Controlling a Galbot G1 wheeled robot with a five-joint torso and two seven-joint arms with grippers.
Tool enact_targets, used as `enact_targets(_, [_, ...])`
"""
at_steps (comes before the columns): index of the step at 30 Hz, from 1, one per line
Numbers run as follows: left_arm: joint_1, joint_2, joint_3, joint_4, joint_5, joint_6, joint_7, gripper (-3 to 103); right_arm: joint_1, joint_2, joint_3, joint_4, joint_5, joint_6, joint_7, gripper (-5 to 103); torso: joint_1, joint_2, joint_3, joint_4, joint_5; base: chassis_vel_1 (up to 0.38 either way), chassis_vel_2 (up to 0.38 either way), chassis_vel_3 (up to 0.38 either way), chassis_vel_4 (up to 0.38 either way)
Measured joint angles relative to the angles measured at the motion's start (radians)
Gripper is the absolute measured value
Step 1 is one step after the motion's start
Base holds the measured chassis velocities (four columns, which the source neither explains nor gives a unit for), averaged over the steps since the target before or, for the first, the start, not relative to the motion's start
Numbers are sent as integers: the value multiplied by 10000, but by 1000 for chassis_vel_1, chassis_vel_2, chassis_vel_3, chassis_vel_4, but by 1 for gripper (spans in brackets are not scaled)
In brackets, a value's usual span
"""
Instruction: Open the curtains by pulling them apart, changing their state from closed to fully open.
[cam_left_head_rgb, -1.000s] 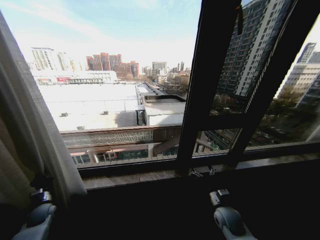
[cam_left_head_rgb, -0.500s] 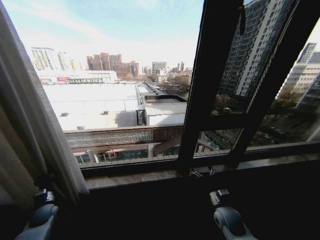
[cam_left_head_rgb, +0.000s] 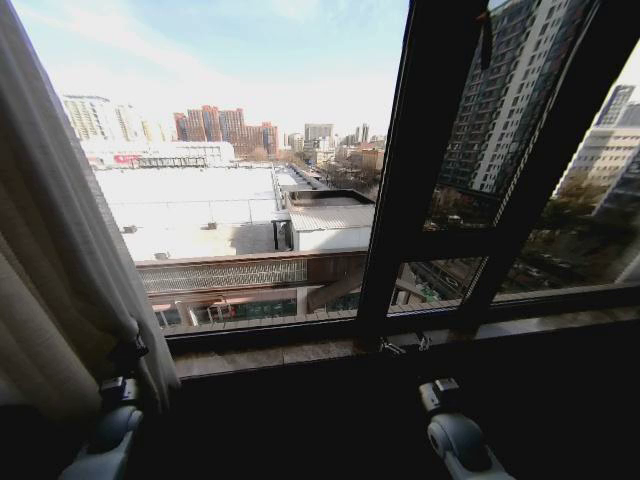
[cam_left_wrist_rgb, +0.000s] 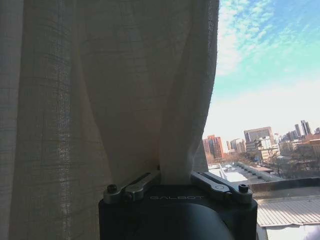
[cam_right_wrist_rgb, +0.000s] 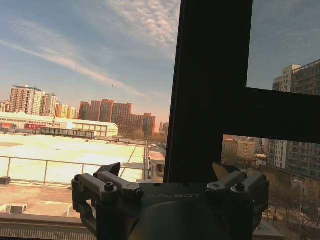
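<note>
One curtain (cam_left_head_rgb: 60, 250), a sheer cream pleated panel, hangs gathered at the left edge of the window in the head view. My left gripper (cam_left_head_rgb: 128, 352) sits low at the curtain's inner edge, near the sill. The left wrist view has the curtain (cam_left_wrist_rgb: 100, 100) fabric running down into my left gripper (cam_left_wrist_rgb: 175, 178), which is shut on a pinched fold. My right gripper (cam_left_head_rgb: 438, 386) points forward at the window, right of centre. In the right wrist view my right gripper (cam_right_wrist_rgb: 167, 172) is open and holds nothing.
A thick black window frame bar (cam_left_head_rgb: 420, 170) stands right of centre, with a slanted bar (cam_left_head_rgb: 560, 140) beyond it. A stone sill (cam_left_head_rgb: 300, 350) runs below the glass. Rooftops and city buildings lie outside.
My left gripper has moved right and slightly up along the curtain's lower edge, and the fabric folds more around it. The right arm has stayed put. The camera shifted slightly.
</note>
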Motion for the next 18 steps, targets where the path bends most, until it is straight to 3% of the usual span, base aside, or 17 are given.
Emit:
enact_targets(4, [-377, 270, -2, 634, -387, 39, 116, 0, 1, 0, 0, 0, 0, 0, 0, 100, 0, 0, 0, 11, 0, 0, 0, 0, 0])
enact_targets(7, [-838, 494, -20, 1299, -544, 239, 37, 0, 0, 0, 0, 0, 0, 0, 0, 100, -2, 0, 0, 2, 2, 0, 0, 0, 0])
enact_targets(9, [-1278, 688, -153, 2092, -548, 569, -267, 0, -1, 0, 0, 0, 0, 0, 0, 100, 0, 0, 0, 2, 0, 0, 0, 0, 0])
enact_targets(13, [-1865, 1050, -455, 3560, -351, 657, -763, 0, 0, 0, -1, 0, 0, 0, 0, 100, 0, 0, 0, 2, 3, 0, 0, 0, 0])
enact_targets(18, [-2093, 1430, -749, 4280, -358, 651, -1030, 0, 0, 0, 0, 0, 0, 0, 0, 100, -1, 0, -1, 8, 4, 0, 0, 0, 0])
